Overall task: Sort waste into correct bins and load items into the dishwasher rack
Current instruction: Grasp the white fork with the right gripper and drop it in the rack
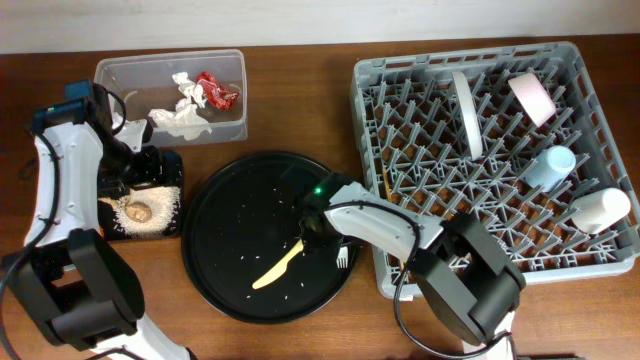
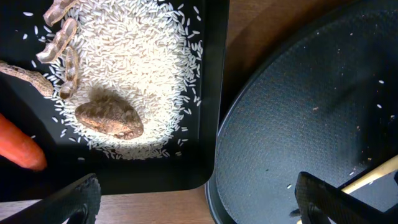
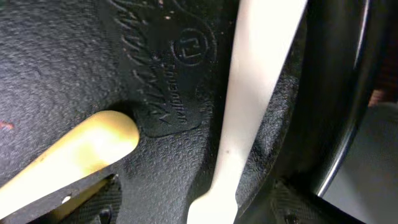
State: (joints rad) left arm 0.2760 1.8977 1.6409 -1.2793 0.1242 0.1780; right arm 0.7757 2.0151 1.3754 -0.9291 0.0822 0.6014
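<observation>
Fork (image 1: 342, 259) lies beside round tray (image 1: 220, 222) rim.

A brown wooden table (image 1: 300, 90) with a low sheen, a grey moulded-plastic rack (image 1: 362, 110) and a clear plastic tub (image 1: 130, 85) with a glossy crumpled red wrapper (image 1: 216, 90) and soft white paper tissue (image 1: 180, 118). Close up, the round black tray (image 3: 56, 56) is matt, finely pebbled plastic; the white fork (image 3: 255, 93) and yellow utensil (image 3: 81, 149) are smooth plastic with a faint shine. The shallow black tray (image 2: 208, 93) is smooth, its rim catching light, beneath dull pale grains (image 2: 130, 56), a rough, wrinkled brown lump (image 2: 109, 118) and a smooth orange carrot (image 2: 18, 146)
</observation>
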